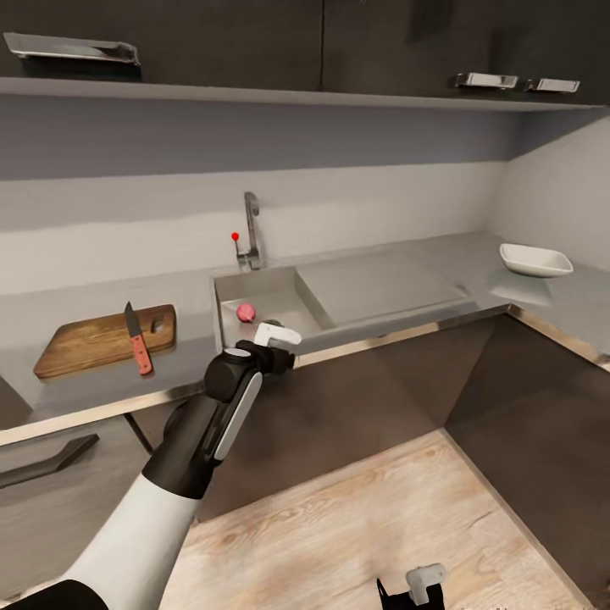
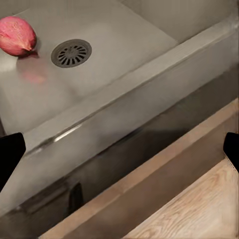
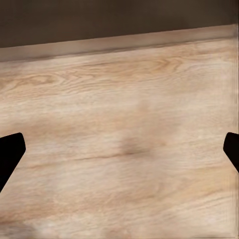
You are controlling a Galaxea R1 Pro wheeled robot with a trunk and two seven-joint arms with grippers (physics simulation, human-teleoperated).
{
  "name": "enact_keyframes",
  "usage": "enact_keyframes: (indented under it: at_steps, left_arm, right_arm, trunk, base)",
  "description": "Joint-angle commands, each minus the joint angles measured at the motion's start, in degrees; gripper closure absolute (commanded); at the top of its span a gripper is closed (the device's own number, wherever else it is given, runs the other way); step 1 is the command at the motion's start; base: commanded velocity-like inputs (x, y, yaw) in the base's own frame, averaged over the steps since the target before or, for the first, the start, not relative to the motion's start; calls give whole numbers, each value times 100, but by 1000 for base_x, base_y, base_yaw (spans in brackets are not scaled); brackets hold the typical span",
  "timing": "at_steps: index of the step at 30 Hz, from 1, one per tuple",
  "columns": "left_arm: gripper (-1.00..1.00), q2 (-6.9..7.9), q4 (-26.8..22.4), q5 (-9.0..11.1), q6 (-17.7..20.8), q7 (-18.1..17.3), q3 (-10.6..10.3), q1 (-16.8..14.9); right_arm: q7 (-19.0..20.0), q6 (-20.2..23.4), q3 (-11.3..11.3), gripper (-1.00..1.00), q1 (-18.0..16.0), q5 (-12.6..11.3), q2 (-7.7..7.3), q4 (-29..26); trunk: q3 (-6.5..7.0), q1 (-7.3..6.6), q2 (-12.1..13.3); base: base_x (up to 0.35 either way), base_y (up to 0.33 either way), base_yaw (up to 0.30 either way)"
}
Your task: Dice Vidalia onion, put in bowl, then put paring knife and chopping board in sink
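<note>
Nearest the robot, the right gripper point(image 1: 421, 585) hangs low over the wooden floor point(image 3: 129, 144), its jaws spread and holding nothing, well away from the sink point(image 1: 280, 292). The left gripper point(image 1: 275, 337) is poised at the sink's front rim, jaws likewise spread wide and empty. The Vidalia onion point(image 2: 16, 36) lies inside the basin beyond that rim, just beside the round drain point(image 2: 71, 53), with its pointed end turned toward the drain. The left arm is clearly the nearer one; I judge it must reach forward over the rim and down. The chopping board point(image 1: 103, 341) with the paring knife point(image 1: 138, 341) sits on the surface left of the sink, the bowl point(image 1: 535, 260) far to its right
</note>
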Motion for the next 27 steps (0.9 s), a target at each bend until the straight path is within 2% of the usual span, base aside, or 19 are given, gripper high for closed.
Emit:
enact_keyframes:
  at_steps: [1,11,27]
  left_arm:
    - [-100,0,-8,47,23,49,-4,-4]
    - [-100,-5,-22,47,23,45,-4,-4]
    - [-100,-7,-24,47,23,42,-4,-4]
  right_arm:
    - [-3,-17,26,-100,-5,-18,1,8]
    - [0,-15,26,-100,-5,-18,1,11]
    - [16,-11,31,-100,-5,-18,8,17]
  trunk:
    - [2,0,-3]
    - [67,0,-3]
    - [188,0,-3]
  base:
    - [8,-10,-244]
    - [69,-2,-243]
    - [317,0,-208]
